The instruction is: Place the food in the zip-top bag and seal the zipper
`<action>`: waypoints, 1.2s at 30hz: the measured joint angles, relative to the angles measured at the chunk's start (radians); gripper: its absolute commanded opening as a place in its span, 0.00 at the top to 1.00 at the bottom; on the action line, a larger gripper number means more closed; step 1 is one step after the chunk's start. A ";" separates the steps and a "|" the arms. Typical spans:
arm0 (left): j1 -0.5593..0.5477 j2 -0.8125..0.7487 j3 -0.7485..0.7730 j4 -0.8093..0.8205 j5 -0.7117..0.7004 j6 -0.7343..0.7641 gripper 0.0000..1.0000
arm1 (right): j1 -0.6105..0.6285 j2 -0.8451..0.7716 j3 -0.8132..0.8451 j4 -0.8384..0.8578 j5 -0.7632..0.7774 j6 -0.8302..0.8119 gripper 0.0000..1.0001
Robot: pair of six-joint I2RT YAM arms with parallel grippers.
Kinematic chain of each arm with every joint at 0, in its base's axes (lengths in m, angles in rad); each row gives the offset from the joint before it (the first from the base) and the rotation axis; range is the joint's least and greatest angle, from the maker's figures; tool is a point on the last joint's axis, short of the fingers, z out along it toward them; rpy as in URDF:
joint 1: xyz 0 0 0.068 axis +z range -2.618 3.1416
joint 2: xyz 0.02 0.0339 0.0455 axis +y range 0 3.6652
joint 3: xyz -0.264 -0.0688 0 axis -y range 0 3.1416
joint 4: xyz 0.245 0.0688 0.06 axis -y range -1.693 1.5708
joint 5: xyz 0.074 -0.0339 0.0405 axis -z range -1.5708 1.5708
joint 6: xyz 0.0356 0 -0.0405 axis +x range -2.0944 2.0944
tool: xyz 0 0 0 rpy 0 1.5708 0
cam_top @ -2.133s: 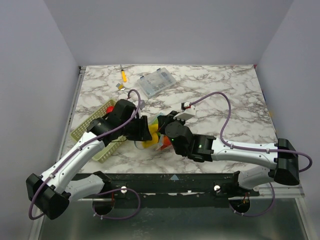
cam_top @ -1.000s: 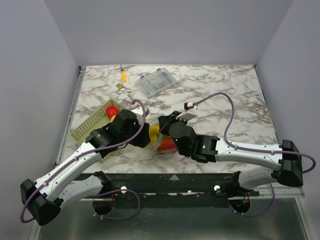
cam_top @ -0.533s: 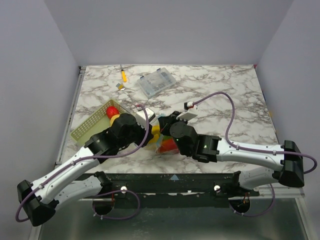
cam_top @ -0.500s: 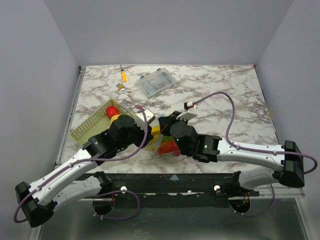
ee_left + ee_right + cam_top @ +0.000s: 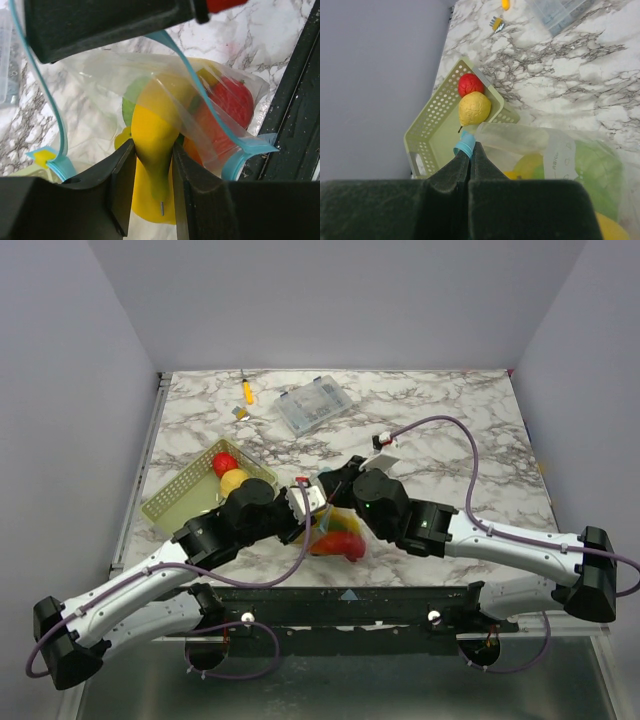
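Note:
The clear zip-top bag point(image 5: 338, 537) lies near the table's front edge with red point(image 5: 231, 102), green point(image 5: 134, 97) and orange food inside. Its light blue zipper point(image 5: 202, 90) loops wide open around the mouth. My left gripper point(image 5: 151, 148) is shut on a yellow toy fruit point(image 5: 150, 122) at the bag's mouth; in the top view it is at the bag's left side point(image 5: 306, 508). My right gripper point(image 5: 470, 146) is shut on the end of the blue zipper strip point(image 5: 465, 145) and holds that edge up; in the top view it is above the bag point(image 5: 336, 484).
A pale green basket point(image 5: 180, 502) at the left holds a red fruit point(image 5: 224, 462) and a yellow fruit point(image 5: 236, 481). A rigid clear compartment box point(image 5: 313, 408) and a small orange-handled tool point(image 5: 247, 392) lie at the back. The black front edge runs right next to the bag.
My left arm has swung off the basket and pushed right toward the bag's mouth with the yellow fruit. My right gripper has barely moved, still pinching the zipper.

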 measured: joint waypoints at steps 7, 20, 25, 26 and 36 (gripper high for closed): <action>-0.001 0.124 0.016 0.071 0.047 -0.003 0.71 | -0.020 -0.008 -0.015 0.000 -0.058 0.007 0.99; -0.002 -0.006 0.192 -0.129 -0.034 -0.196 0.25 | -0.043 -0.098 -0.098 0.014 -0.085 -0.013 0.99; 0.000 -0.127 0.226 -0.171 -0.154 -0.338 0.18 | -0.064 -0.119 -0.099 0.011 -0.124 -0.064 0.99; -0.001 -0.146 0.218 -0.174 -0.165 -0.369 0.18 | -0.069 -0.121 -0.099 0.008 -0.134 -0.074 0.99; 0.000 0.017 0.085 -0.181 -0.174 -0.592 0.45 | -0.081 -0.121 -0.098 0.000 -0.231 -0.130 0.99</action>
